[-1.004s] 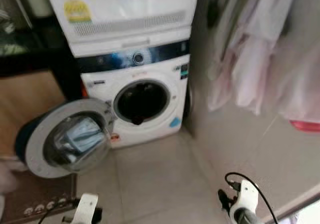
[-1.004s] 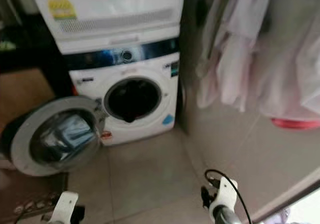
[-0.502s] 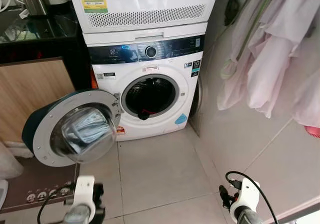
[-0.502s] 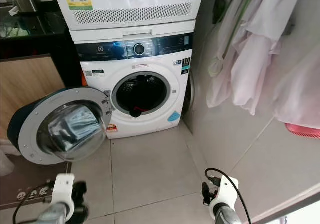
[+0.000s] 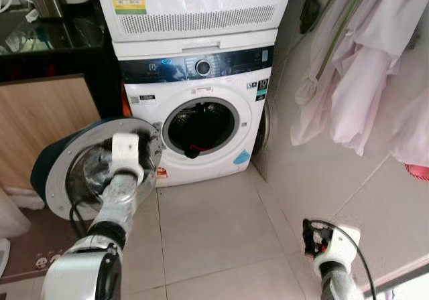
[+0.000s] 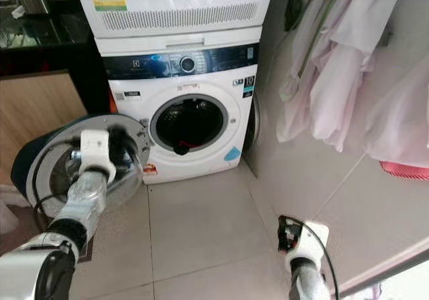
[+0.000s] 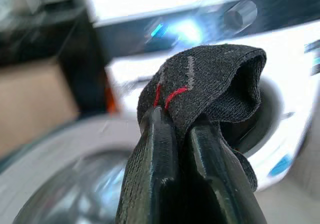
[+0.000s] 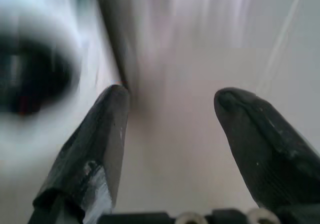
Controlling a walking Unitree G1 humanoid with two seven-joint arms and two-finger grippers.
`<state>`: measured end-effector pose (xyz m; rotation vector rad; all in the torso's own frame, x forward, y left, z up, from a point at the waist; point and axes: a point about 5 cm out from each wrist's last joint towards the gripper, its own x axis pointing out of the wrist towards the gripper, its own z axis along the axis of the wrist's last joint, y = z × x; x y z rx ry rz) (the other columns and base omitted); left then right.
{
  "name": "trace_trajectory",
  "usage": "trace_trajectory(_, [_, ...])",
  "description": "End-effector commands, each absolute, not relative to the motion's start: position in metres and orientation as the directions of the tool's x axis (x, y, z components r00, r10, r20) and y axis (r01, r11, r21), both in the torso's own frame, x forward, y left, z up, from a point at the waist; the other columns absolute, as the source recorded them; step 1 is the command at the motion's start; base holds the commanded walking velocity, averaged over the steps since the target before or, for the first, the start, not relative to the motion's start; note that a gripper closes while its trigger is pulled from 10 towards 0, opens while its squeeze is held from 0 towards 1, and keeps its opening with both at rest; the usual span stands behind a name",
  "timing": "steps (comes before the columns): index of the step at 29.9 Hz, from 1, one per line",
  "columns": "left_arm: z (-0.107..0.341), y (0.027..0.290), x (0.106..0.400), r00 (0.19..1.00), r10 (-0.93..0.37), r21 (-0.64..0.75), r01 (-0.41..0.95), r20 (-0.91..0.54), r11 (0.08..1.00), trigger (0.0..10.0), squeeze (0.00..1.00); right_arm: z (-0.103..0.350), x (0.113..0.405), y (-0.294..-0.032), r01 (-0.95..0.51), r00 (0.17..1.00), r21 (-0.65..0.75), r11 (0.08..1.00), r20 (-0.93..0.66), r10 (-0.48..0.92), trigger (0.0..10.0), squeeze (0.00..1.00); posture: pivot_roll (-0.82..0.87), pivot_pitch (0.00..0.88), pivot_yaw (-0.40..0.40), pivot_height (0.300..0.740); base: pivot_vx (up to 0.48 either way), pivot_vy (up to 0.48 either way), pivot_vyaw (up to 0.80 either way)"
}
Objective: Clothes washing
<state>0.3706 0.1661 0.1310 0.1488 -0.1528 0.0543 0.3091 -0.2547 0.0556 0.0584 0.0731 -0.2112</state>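
Left hand pinching a dark sock, raised before the open door, likely for loading into the drum. Right hand spread, idle near right.

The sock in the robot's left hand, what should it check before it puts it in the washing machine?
1. Sock held: ok, the left hand is pinched shut on the dark fabric.
2. Washer door open: ok, swung out to the left.
3. Drum opening reachable: ok, though dark clothes already spill over its lip.
4. Left hand lined up with the opening: not ok, it is raised in front of the door.
5. Room left in the drum: cannot tell.
6. Right hand out of the way: ok, open, low by the wall.
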Motion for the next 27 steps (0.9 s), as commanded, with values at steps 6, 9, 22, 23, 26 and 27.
trace_trajectory(6, [0.138, 0.148, 0.365, 0.964, -0.061, 0.242, -0.004, 0.259, 0.97, 10.0, 0.0, 0.119, 0.337, -0.245, 0.198, 0.951, 0.019, 0.98, 0.237, -0.197, 10.0, 0.0, 0.02, 0.0, 0.003, 0.732, 0.0, 0.0, 0.0])
trace_trajectory(9, [0.138, 0.147, 0.365, 0.963, -0.06, 0.238, -0.004, 0.263, 0.971, 10.0, 0.0, 0.122, 0.338, -0.243, 0.187, 0.95, 0.018, 0.982, 0.252, -0.186, 10.0, 0.0, 0.01, 0.0, 0.003, 0.732, 0.0, 0.0, 0.0])
trace_trajectory(22, [0.134, 0.161, 0.355, 0.946, 0.017, 0.24, -0.1, 0.325, 0.966, 10.0, 0.0, 0.099, 0.328, -0.231, 0.123, 0.978, -0.027, 0.992, 0.172, -0.117, 10.0, 0.0, 0.02, 0.0, -0.013, 0.732, 0.0, 0.0, 0.0])
trace_trajectory(23, [0.133, 0.161, 0.355, 0.946, 0.017, 0.243, -0.101, 0.324, 0.965, 10.0, 0.0, 0.099, 0.327, -0.231, 0.123, 0.979, -0.028, 0.992, 0.167, -0.117, 10.0, 0.0, 0.02, 0.0, -0.013, 0.732, 0.0, 0.0, 0.0])
trace_trajectory(26, [0.135, 0.16, 0.357, 0.947, 0.015, 0.248, -0.1, 0.322, 0.964, 10.0, 0.0, 0.098, 0.327, -0.234, 0.134, 0.979, -0.026, 0.991, 0.156, -0.128, 10.0, 0.0, 0.03, 0.0, -0.015, 0.732, 0.0, 0.0, 0.0])
trace_trajectory(27, [0.135, 0.16, 0.357, 0.947, 0.015, 0.248, -0.1, 0.322, 0.964, 10.0, 0.0, 0.098, 0.327, -0.234, 0.134, 0.979, -0.026, 0.991, 0.156, -0.128, 10.0, 0.0, 0.03, 0.0, -0.015, 0.732, 0.0, 0.0, 0.0])
